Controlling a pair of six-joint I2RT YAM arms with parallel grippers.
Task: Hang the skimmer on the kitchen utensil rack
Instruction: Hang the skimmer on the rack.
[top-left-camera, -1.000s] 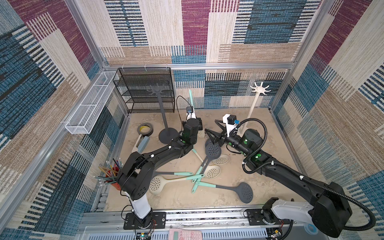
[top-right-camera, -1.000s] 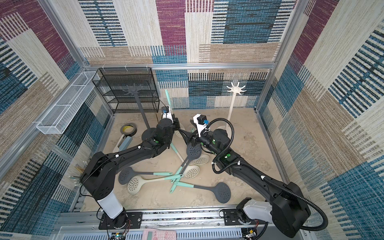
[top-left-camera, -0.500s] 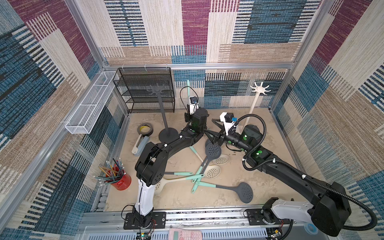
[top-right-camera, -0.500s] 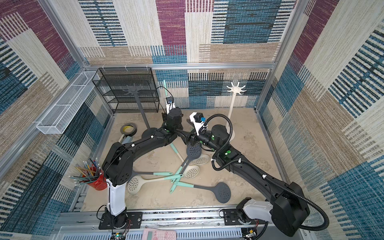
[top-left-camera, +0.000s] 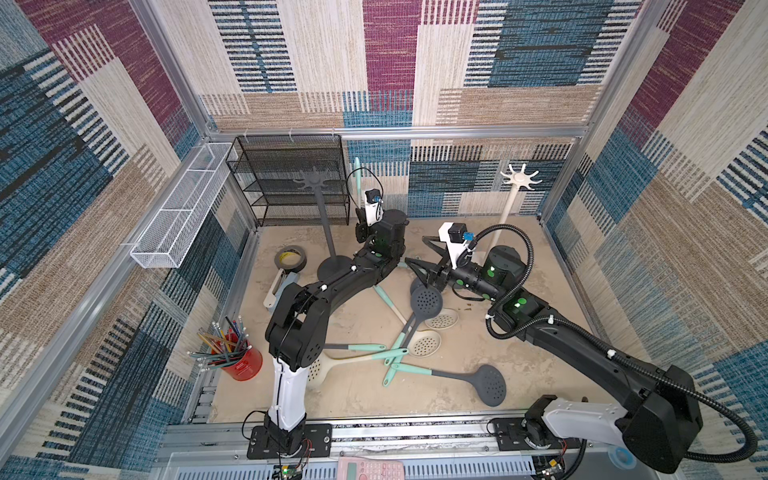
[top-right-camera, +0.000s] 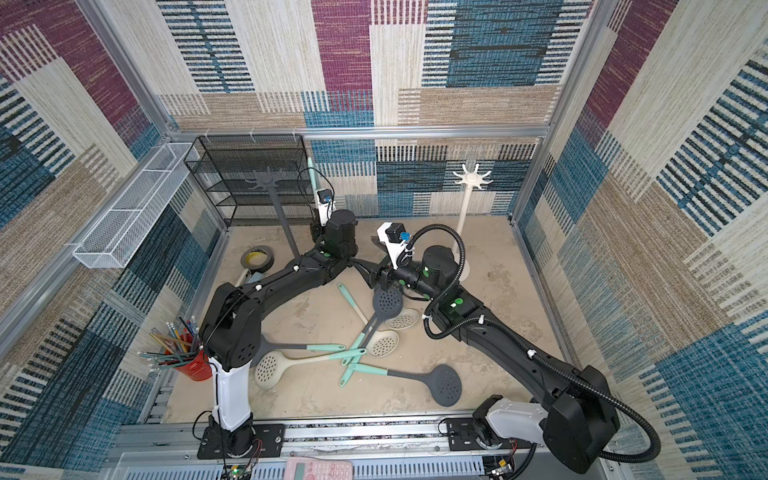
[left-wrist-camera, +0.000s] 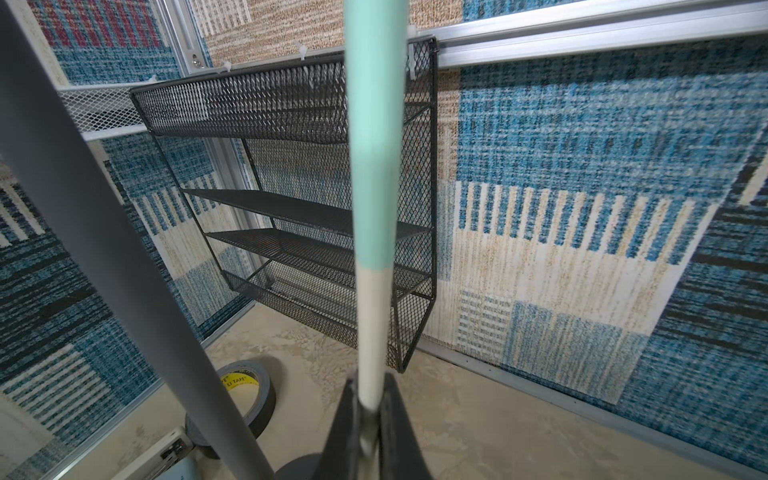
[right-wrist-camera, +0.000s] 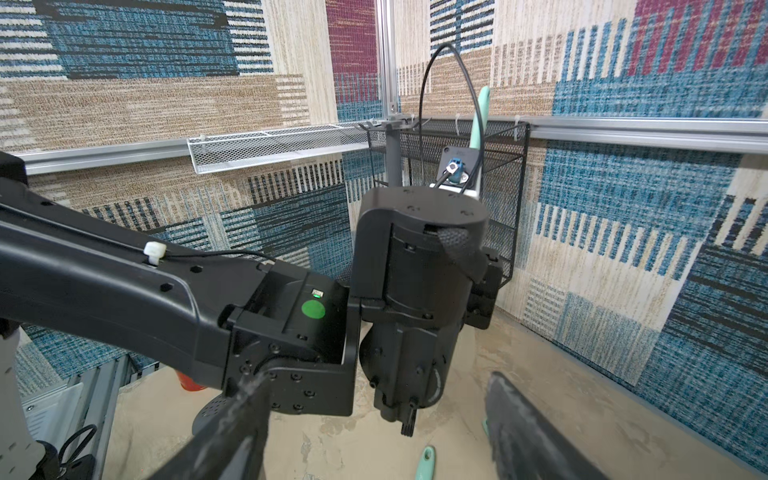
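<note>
Now farther back, left hand (left-wrist-camera: 368, 401) clamping skimmer (left-wrist-camera: 373, 174) upright, nearer grey rack (left-wrist-camera: 99, 224)

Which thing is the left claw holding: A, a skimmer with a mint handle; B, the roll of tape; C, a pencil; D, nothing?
A: the left wrist view shows the left claw shut on the cream shaft of the mint-handled skimmer.

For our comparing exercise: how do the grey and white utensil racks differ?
The grey utensil rack is dark, the white utensil rack pale. The grey stands before the black mesh shelf, the white near the back right corner. The left gripper holds a skimmer beside the grey, not the white. Both are upright poles with empty hooks.
</note>
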